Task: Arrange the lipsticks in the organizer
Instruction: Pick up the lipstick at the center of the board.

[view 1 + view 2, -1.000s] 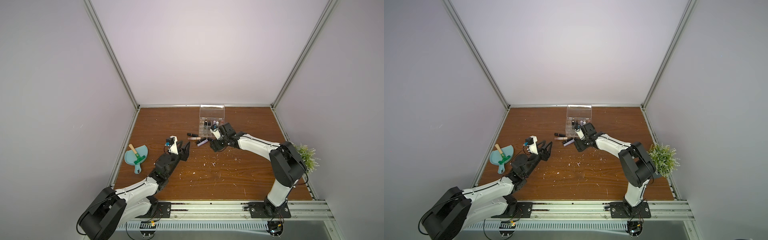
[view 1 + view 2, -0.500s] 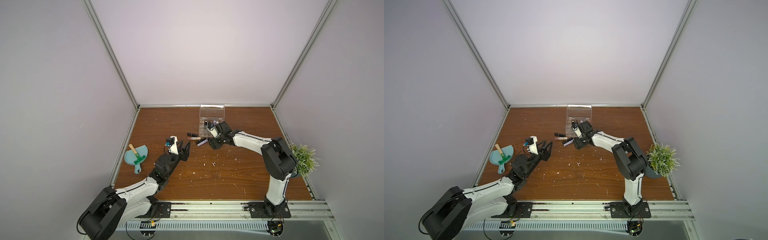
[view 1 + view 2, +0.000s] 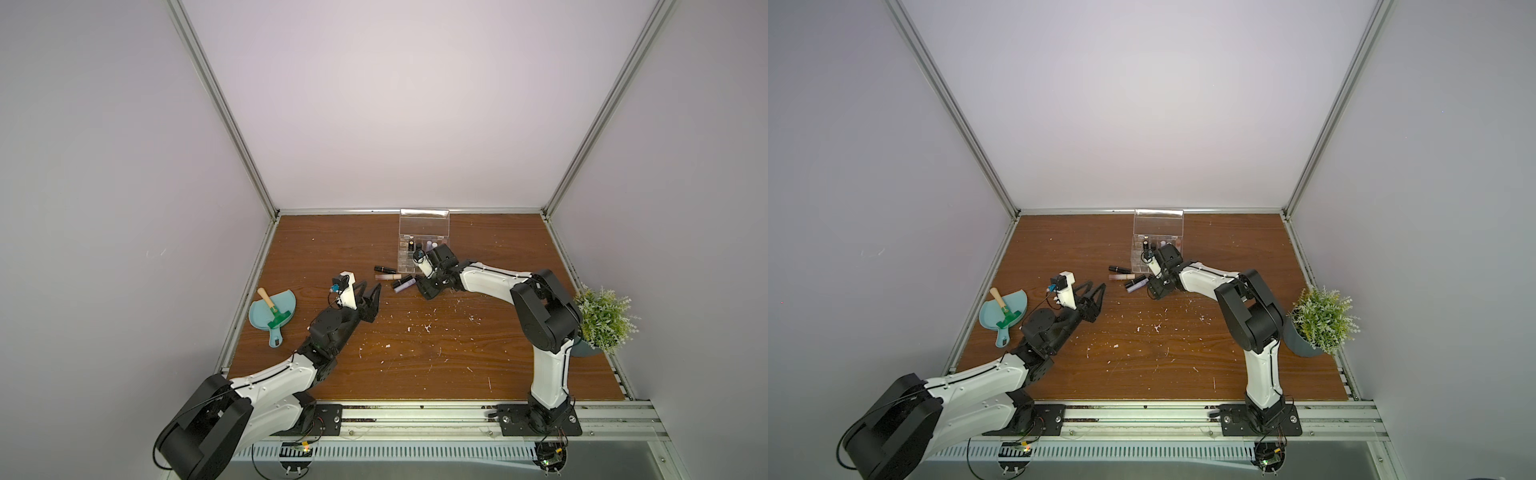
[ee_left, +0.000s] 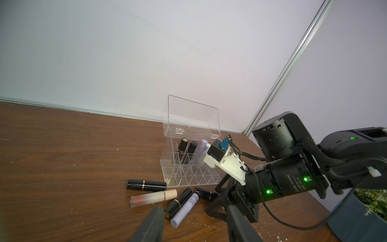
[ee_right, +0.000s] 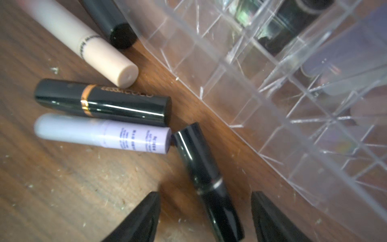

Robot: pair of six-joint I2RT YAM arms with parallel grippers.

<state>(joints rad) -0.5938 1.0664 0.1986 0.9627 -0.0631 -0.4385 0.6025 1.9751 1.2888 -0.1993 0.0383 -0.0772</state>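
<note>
The clear organizer [image 3: 424, 245] [image 4: 188, 167] stands at the back with its lid up. Two black lipsticks [image 4: 183, 146] and a lilac one [image 4: 202, 149] stand in its rear cells. Several lipsticks lie on the table in front of it: black [image 4: 146, 185], peach [image 4: 154, 198], black with a gold band [image 5: 104, 102] and lilac [image 5: 104, 134]. My right gripper [image 5: 206, 209] [image 3: 426, 291] is low at the organizer's front, open, straddling another black lipstick [image 5: 207, 180] with gaps on both sides. My left gripper [image 4: 194, 224] [image 3: 370, 289] hovers open and holds nothing, left of the pile.
A teal dustpan with a brush [image 3: 272, 311] lies at the table's left edge. A potted plant [image 3: 602, 320] stands at the right edge. White crumbs [image 3: 424, 328] are scattered over the middle of the wooden table [image 3: 478, 365]. Walls close in three sides.
My right gripper has shifted a little left toward the loose lipsticks and its jaws have narrowed around the black one. The left arm has not moved.
</note>
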